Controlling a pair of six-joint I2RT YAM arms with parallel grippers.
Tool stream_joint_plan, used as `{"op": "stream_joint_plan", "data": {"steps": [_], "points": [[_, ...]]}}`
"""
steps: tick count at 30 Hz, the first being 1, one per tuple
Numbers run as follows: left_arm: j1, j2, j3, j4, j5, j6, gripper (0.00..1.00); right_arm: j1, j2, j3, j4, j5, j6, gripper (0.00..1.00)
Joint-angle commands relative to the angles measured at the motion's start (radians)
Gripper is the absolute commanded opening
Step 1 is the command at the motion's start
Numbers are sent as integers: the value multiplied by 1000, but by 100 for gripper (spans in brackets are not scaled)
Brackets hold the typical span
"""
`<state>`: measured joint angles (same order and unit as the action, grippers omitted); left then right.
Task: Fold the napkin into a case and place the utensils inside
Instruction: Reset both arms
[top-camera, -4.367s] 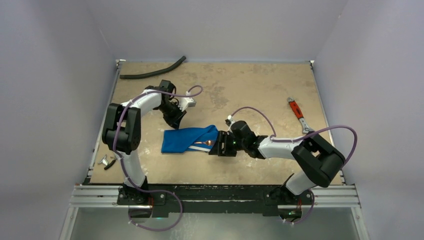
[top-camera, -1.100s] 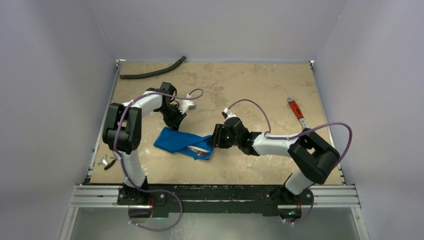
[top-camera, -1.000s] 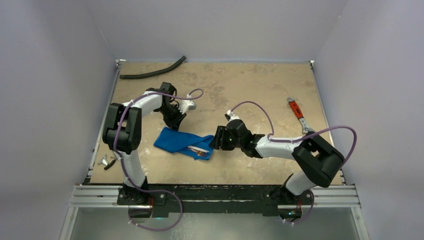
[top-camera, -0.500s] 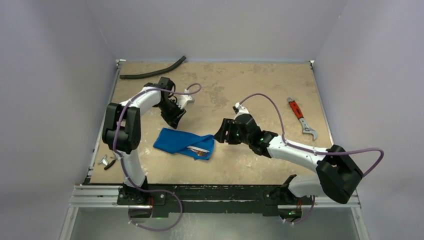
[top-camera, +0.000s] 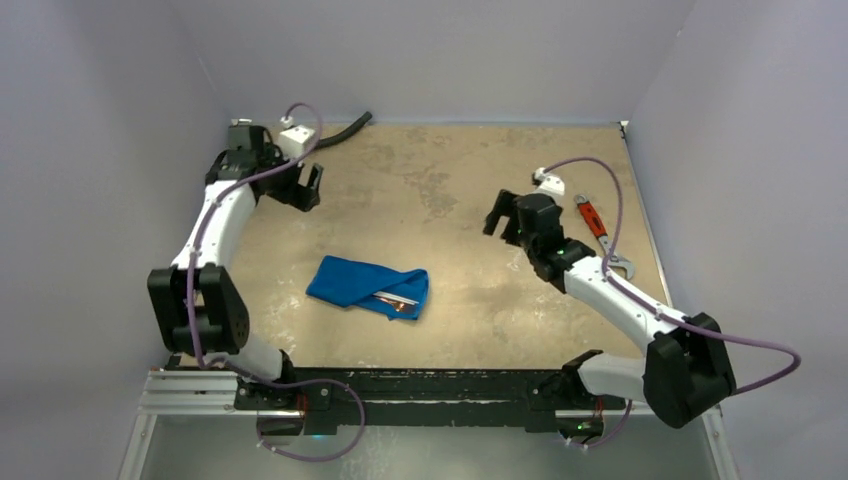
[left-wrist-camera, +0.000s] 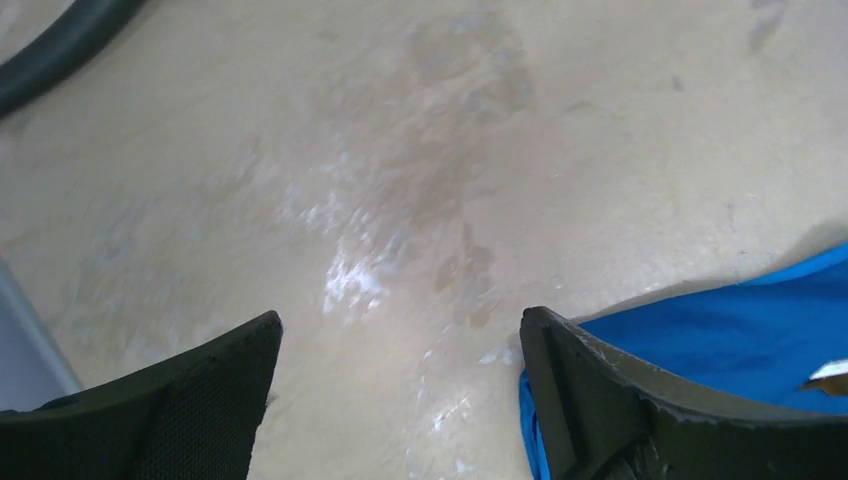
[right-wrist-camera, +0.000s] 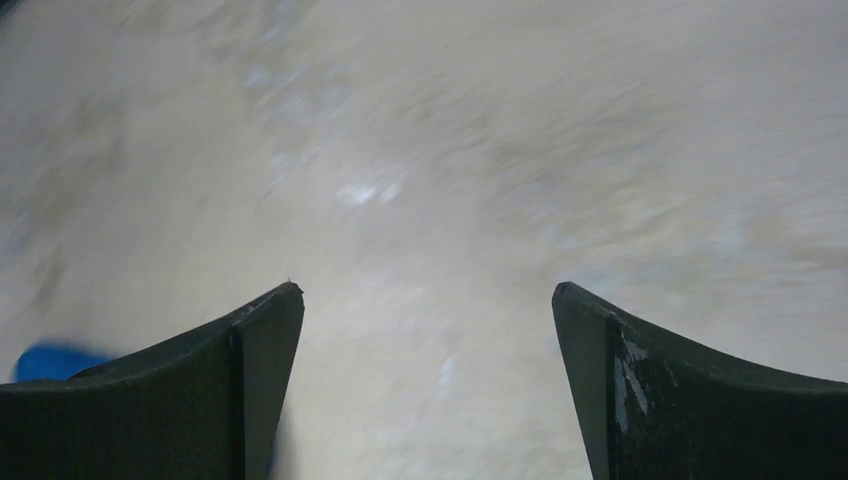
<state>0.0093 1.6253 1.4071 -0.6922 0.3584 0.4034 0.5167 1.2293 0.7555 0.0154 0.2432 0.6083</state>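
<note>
Both arms had backed away from the napkin since the earlier views, when they were working right at its two ends. From above, the left gripper hung well beyond the cloth's far-left side, close to the black hose. The right gripper had pulled off past the cloth's right end and further back, toward the red-handled wrench.

Each wrist camera showed jaws spread wide with only bare table between them, so I read both as open and holding nothing. The right wrist picture was smeared, which suggested to me that that arm was moving.

The napkin lay folded into an oblong, flattish case, slanted on the table. The utensils sat in its right end, their copper and silver tips showing at the mouth. I could not tell how much of them the cloth covered.

I judged the inserting step finished, with the arms letting go and clearing out. For the next move I would check that the pieces sat deep enough. If they did, I would park both arms away from the cloth without brushing it. If not, I would bring the right gripper back to the mouth and nudge them inward gently, so the fold did not open.
</note>
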Motion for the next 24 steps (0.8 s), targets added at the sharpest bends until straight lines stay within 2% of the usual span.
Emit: {"op": "stream_joint_plan", "data": {"steps": [1,4,6,9,11,15,19,23,24], "points": [[66,-136,-244,241,41,-98,89,-77,-19,-44,141,404,-160,99],[110,-213,-453,436,56,-131,92,-98,34,-171,410,562,-337,99],[142,-286,-620,641,78,-185,93,-145,91,-196,464,566,-346,99],[145,-365,-854,1014,-18,-308,98,-194,105,-249,566,564,-333,99],[144,-378,-962,1187,-77,-356,98,-222,72,-323,707,531,-371,99],[144,-341,-1049,1332,-48,-365,99,-269,34,-437,951,499,-438,99],[144,-274,-1124,1606,-24,-437,99,-298,53,-483,1109,473,-491,99],[143,-108,-1121,1819,30,-519,98,-333,89,-499,1249,424,-520,99],[143,-90,-1097,1795,29,-510,99,-347,100,-497,1267,403,-527,99]]}}
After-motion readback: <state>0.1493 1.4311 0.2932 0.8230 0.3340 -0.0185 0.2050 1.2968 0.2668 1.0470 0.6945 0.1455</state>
